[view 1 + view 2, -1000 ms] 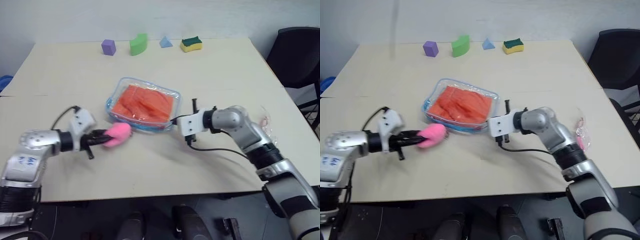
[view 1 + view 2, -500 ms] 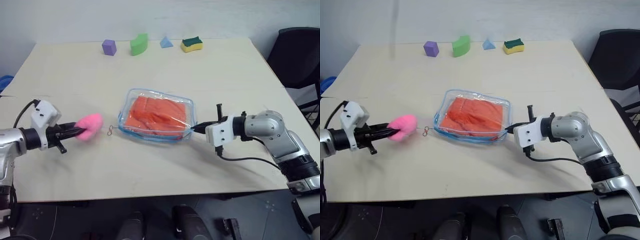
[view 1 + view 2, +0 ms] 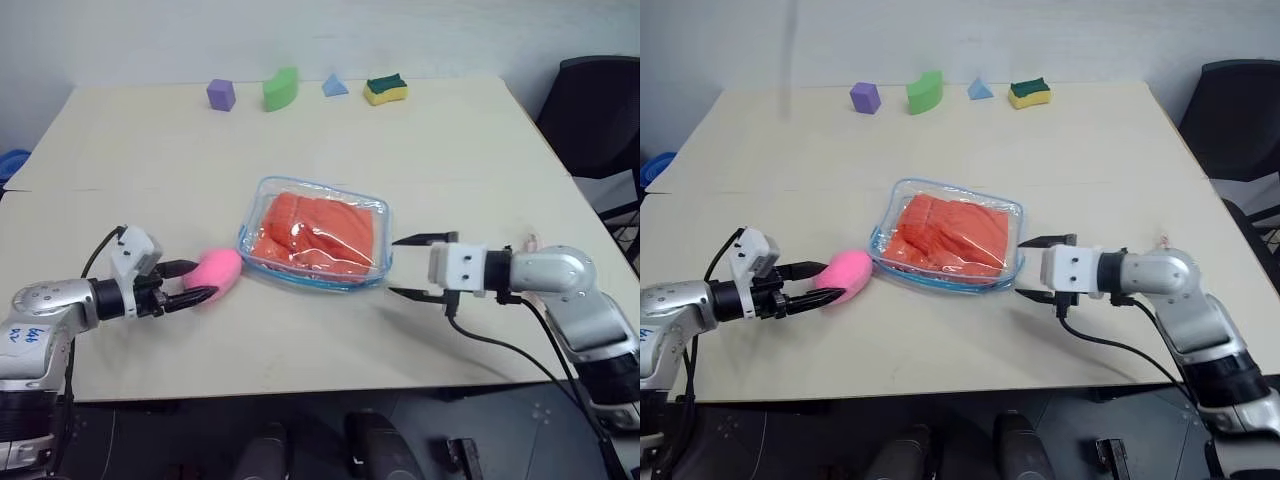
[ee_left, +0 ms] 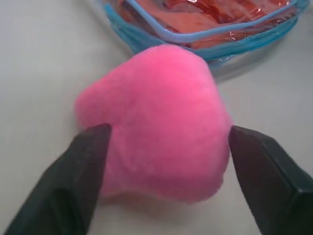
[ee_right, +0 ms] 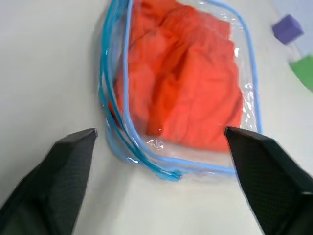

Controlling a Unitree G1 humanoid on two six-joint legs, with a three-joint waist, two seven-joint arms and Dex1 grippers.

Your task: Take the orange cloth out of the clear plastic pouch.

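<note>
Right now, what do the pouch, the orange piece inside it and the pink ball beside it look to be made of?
The clear plastic pouch with light blue edging: thin glossy see-through film, judging by its glints and creases. The orange cloth inside: soft matte fabric, with folds and wrinkles showing. The pink fluffy ball: fuzzy, plush-like fibre with a blurred outline; what is inside it cannot be told.

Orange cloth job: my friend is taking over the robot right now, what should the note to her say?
Left gripper: jaws open, either side of the pink fluffy ball on the beige table.
Right gripper: jaws open, empty, just beside the pouch.
Bright orange cloth: folded inside the clear plastic pouch with blue edging, mid-table.
Done: nothing taken out.
Left: get the cloth out of the pouch.
</note>
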